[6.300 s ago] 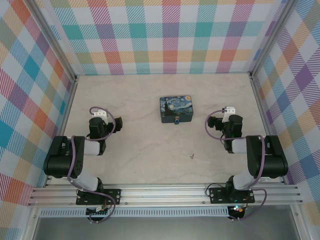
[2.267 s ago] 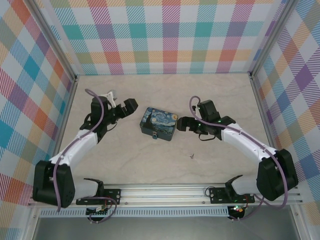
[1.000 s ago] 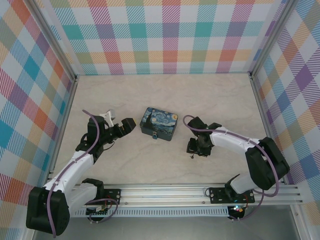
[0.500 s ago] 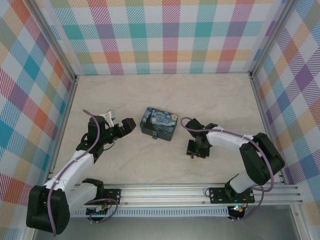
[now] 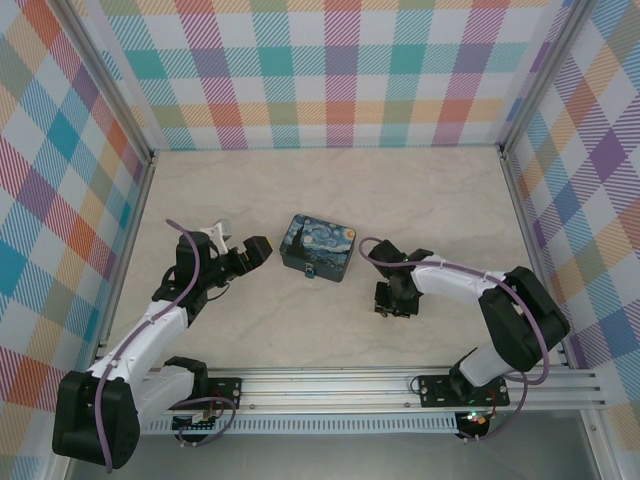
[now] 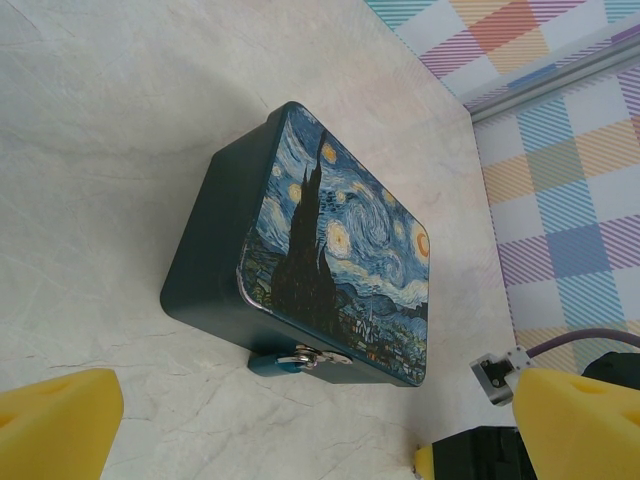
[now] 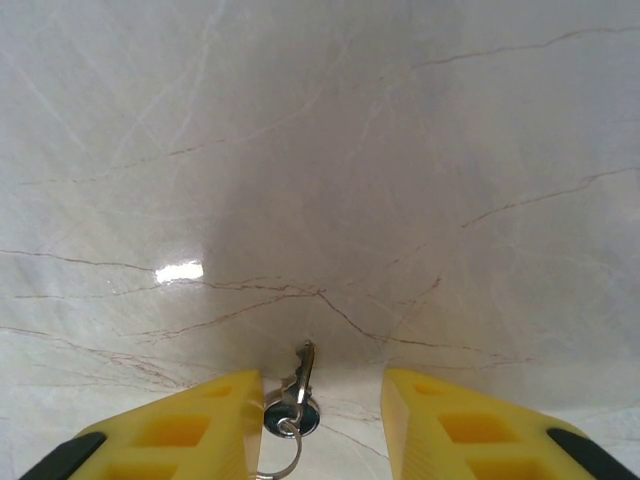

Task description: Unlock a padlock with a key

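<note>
- Yellow pads (image 7: pixel 200 425) of my right gripper (image 7: pixel 322 415) sit either side of the key (image 7: pixel 302 375), which lies flat on the marble-look table (image 7: pixel 400 150). Tips look down at the surface or v. close to it.
- Jaws partly open w/ a modest gap. Key is btwn the pads but not pinched yet, and I see no pad touching metal.
- Key's blade points away from my wrist. Dark round head + wire ring (image 7: pixel 285 440) are nearest the cam, closer to the pad on the view's left than to the other.
- To do this pick well, imo: shift slightly so the head is centred, keep tips low, squeeze slowly so the thin sliver doesn't skate out or flip.
- Grab the head, not the blade, since the blade must stay free for the keyhole.
- Risk: ring snags under a pad, or key tilts in the grip, giving a bad angle for insertion later.
- In top cam my right gripper (image 5: pixel 392 298) is down at the table, near the painted box (image 5: pixel 320 245) but apart from it, to its right and nearer the bases.
- Padlock (image 6: pixel 290 360) hangs at the box's front latch, blue body w/ silvery bit above. Looks shut, can't be sure.
- My left gripper (image 5: pixel 255 250) hangs just left of the box, jaws fully wide, holding nothing, not touching the box.
</note>
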Robot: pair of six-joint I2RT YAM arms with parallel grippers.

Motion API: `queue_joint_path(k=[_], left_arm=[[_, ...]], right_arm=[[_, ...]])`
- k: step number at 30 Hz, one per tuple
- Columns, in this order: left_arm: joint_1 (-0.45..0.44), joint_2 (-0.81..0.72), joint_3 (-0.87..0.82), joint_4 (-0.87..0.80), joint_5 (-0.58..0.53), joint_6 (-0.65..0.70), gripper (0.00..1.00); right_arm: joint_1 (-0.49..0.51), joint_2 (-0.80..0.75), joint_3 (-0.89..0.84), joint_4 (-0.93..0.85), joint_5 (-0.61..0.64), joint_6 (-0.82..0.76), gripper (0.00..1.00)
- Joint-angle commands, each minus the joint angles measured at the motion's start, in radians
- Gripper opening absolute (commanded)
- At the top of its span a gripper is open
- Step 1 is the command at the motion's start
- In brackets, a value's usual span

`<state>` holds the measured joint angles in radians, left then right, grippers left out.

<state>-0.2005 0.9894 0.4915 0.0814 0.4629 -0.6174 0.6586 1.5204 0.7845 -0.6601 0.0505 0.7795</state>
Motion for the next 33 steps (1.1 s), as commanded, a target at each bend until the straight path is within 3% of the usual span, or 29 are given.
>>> queue_joint_path(k=[1, 11, 22, 33], left_arm=[[-0.002, -0.009, -0.004, 0.022, 0.015, -0.009, 1.00], [-0.004, -0.009, -0.005, 0.020, 0.013, -0.009, 1.00], [-0.004, -0.007, -0.005, 0.020, 0.013, -0.009, 1.00], [-0.003, -0.005, -0.005, 0.020, 0.013, -0.008, 1.00]], right_arm=[[0.028, 0.007, -0.036, -0.034, -0.058, 0.028, 0.37], [0.065, -0.008, -0.051, -0.036, -0.074, 0.056, 0.36], [0.086, -0.013, -0.051, -0.052, -0.075, 0.079, 0.28], [0.099, -0.030, -0.063, -0.067, -0.073, 0.094, 0.29]])
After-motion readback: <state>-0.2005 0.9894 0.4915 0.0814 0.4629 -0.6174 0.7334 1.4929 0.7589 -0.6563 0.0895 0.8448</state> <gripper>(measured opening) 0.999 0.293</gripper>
